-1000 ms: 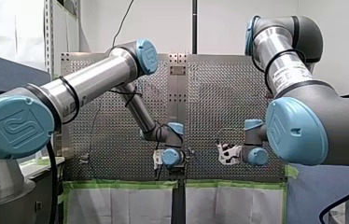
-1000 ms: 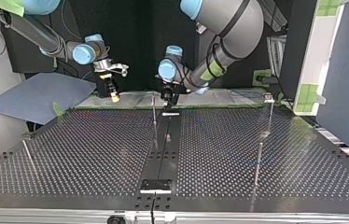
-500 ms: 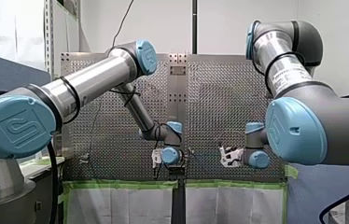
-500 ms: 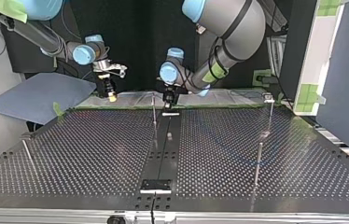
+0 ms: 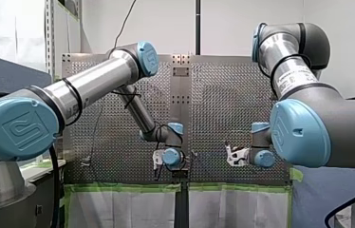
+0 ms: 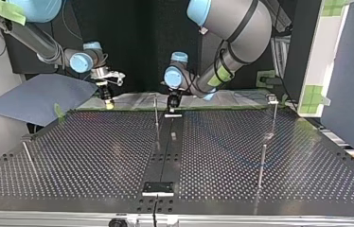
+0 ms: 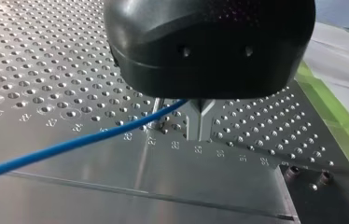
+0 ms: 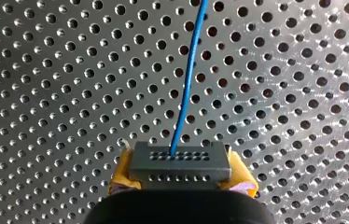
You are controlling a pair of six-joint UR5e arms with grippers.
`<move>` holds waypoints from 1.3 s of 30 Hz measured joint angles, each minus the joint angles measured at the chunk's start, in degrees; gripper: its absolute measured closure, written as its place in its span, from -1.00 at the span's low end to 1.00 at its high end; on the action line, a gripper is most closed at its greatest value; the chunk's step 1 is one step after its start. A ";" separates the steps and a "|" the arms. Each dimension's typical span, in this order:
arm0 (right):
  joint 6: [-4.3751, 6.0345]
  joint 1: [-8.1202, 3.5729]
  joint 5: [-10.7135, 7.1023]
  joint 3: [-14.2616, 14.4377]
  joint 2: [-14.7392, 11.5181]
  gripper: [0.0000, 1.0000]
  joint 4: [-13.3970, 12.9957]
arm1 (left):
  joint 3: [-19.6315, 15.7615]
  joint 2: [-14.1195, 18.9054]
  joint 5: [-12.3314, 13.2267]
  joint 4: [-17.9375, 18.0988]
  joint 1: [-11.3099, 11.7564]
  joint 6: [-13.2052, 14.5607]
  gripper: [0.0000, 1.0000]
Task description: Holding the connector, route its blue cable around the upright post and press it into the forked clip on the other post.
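table: the perforated table (image 6: 94, 151) is filling most of the top view, and the upright post (image 6: 156, 113) is standing near its far edge, so I'm placing everything off that post.
left gripper: my left gripper (image 6: 172, 105), the black one, is hanging low just right of the post in the top view. Honestly can't tell if it's clamping anything.
right gripper: my right gripper (image 6: 108, 98) is hovering well left of the post, with its yellow pads (image 8: 122, 179) clenching the connector (image 8: 180, 162).
connector: this grey block is sitting between those pads, well apart from the post.
blue cable: the blue cable (image 8: 187, 79) is coming out of the connector's face and running off over the holes. In the left wrist view it's passing under my left gripper, close above the table.
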 joint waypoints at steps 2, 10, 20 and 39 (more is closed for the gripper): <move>-0.08 -0.08 0.00 -0.14 0.00 1.00 0.19 | 0.06 0.00 -0.06 -0.09 0.04 0.12 0.79; -0.32 -0.17 -0.06 -0.21 0.02 1.00 0.60 | 0.08 0.01 -2.45 -1.08 -0.40 1.85 -0.75; -0.35 -0.19 -0.31 -0.20 0.09 1.00 0.58 | -0.22 0.60 -5.30 -7.22 -1.19 3.44 -1.00; -0.44 -0.18 -0.71 -0.20 0.11 1.00 1.10 | -6.88 8.27 4.23 -7.96 -3.77 2.79 -1.00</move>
